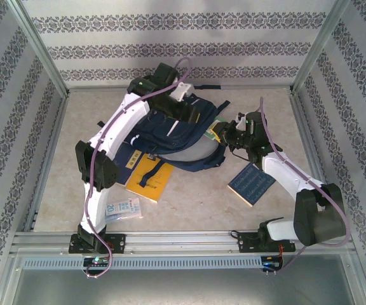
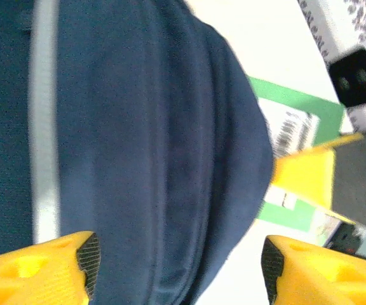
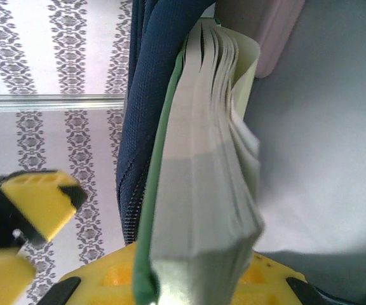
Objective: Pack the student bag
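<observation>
The navy student bag point(image 1: 170, 136) lies mid-table, and its fabric and a grey stripe fill the left wrist view point(image 2: 138, 146). My left gripper point(image 1: 192, 113) hangs over the bag's back right part. It is open point(image 2: 180, 267), its yellow fingers wide apart with loose bag fabric beneath them. My right gripper point(image 1: 221, 135) is shut on a green-covered book point(image 3: 202, 190) at the bag's right edge, beside the zipper point(image 3: 132, 216). The same book point(image 2: 297, 127) shows past the bag's edge.
A yellow notebook point(image 1: 148, 178) lies partly under the bag's front. A dark blue book point(image 1: 251, 184) rests near the right arm. A pale blue packet point(image 1: 122, 208) lies by the left arm's base. Patterned walls and a metal frame enclose the table.
</observation>
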`<state>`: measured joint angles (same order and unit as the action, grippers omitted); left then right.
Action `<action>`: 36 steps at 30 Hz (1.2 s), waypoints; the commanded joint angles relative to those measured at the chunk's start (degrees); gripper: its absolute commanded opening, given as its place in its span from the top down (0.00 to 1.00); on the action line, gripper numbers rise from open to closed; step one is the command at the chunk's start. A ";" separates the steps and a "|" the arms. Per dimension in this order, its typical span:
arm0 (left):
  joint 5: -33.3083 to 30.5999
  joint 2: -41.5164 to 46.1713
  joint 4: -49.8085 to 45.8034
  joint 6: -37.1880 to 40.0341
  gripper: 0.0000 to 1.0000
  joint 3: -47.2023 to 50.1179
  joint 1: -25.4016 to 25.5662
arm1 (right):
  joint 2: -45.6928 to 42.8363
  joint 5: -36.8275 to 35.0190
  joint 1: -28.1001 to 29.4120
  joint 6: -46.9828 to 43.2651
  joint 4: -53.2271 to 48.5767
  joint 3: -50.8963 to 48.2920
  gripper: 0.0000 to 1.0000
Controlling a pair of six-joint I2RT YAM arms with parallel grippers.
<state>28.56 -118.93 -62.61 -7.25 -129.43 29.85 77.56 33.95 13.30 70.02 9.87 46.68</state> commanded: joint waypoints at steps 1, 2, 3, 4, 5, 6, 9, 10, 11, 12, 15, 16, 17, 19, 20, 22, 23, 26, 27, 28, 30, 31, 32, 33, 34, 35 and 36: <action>-8.60 1.04 -3.54 5.34 0.31 1.19 4.05 | -0.73 2.61 0.72 2.53 9.39 2.37 1.00; -10.16 0.82 -3.82 5.91 0.31 1.19 4.84 | -0.74 2.69 0.68 2.66 9.47 2.37 1.00; -11.81 0.49 -4.06 6.43 0.31 1.19 5.62 | -0.83 2.70 0.67 2.90 9.55 2.37 1.00; -13.35 0.22 -4.21 6.78 0.32 1.19 6.25 | -0.90 2.78 0.61 3.08 9.56 2.41 1.00; -15.26 -0.09 -4.30 7.10 0.32 1.19 6.88 | -0.92 2.87 0.61 3.41 9.64 2.38 1.00; -17.24 -0.51 -4.28 7.35 0.32 1.19 7.58 | -0.92 2.96 0.62 3.75 9.77 2.38 1.00; -24.18 -2.48 -4.93 8.03 0.33 0.53 9.67 | -0.92 3.14 0.67 4.39 10.15 2.46 1.00; -25.62 -2.96 -4.85 8.03 0.33 0.41 10.23 | -0.92 3.22 0.63 4.63 10.32 2.46 1.00; -27.19 -3.51 -4.76 7.95 0.34 0.44 10.76 | -0.99 3.29 0.67 4.84 10.50 2.46 1.00; -28.72 -3.99 -4.57 7.99 0.35 0.40 11.23 | -1.01 3.39 0.67 5.10 10.69 2.46 1.00; -33.59 -4.98 -3.77 7.82 0.44 0.49 11.98 | -1.32 3.55 0.60 5.81 11.22 2.28 1.00; -33.83 -5.08 -3.44 7.77 0.47 0.62 12.12 | -1.47 3.57 0.62 5.92 11.23 2.28 1.00; -34.12 -5.17 -3.08 7.62 0.50 0.75 12.25 | -1.58 3.66 0.61 5.92 11.23 2.28 1.00; -35.01 -4.95 -2.81 7.25 0.67 0.73 12.34 | -1.92 3.67 0.59 5.77 10.93 2.15 1.00; -35.10 -4.56 -2.66 7.25 0.75 0.75 12.34 | -2.13 3.60 0.59 5.54 10.67 2.10 1.00; -35.08 -3.20 -2.35 7.70 0.90 1.00 12.35 | -2.74 3.19 0.41 4.43 9.31 1.97 1.00; -35.08 -2.55 -2.34 7.97 0.94 1.02 12.35 | -3.08 2.93 0.35 3.74 8.28 1.85 1.00; -36.34 0.16 -2.47 8.78 1.00 1.26 12.25 | -4.02 1.71 0.15 0.33 4.42 1.29 1.00; -37.33 1.02 -2.72 8.91 1.00 1.15 12.25 | -4.37 0.94 0.33 -1.89 2.26 1.25 1.00; -38.40 1.84 -2.98 8.98 1.00 1.06 12.25 | -4.88 -0.24 0.76 -4.41 -0.31 1.02 1.00; -39.85 3.26 -2.87 8.96 1.00 1.07 12.04 | -5.85 -2.82 1.49 -7.60 -3.11 -0.58 1.00; -40.38 3.83 -2.86 9.00 1.00 0.94 11.83 | -6.25 -3.79 1.63 -8.17 -3.04 -2.06 1.00; -40.60 4.28 -2.87 8.93 1.00 0.77 11.59 | -6.43 -4.38 1.63 -8.37 -2.65 -3.32 1.00; -40.61 4.84 -2.91 8.72 1.00 0.55 11.24 | -6.46 -4.89 1.51 -8.54 -2.34 -4.66 1.00; -40.52 5.47 -2.87 8.44 1.00 0.40 10.90 | -6.46 -5.39 1.55 -8.83 -1.93 -5.83 1.00; -40.18 5.95 -2.79 8.19 1.00 0.43 10.59 | -6.25 -5.66 1.53 -9.13 -1.43 -6.65 1.00; -39.54 6.60 -2.62 7.92 1.00 0.40 10.29 | -5.83 -5.90 1.61 -9.47 -1.14 -7.29 1.00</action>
<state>-9.74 -117.60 -65.69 0.43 -128.05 40.95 71.72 30.70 14.79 64.23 7.66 41.56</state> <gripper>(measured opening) 0.060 0.161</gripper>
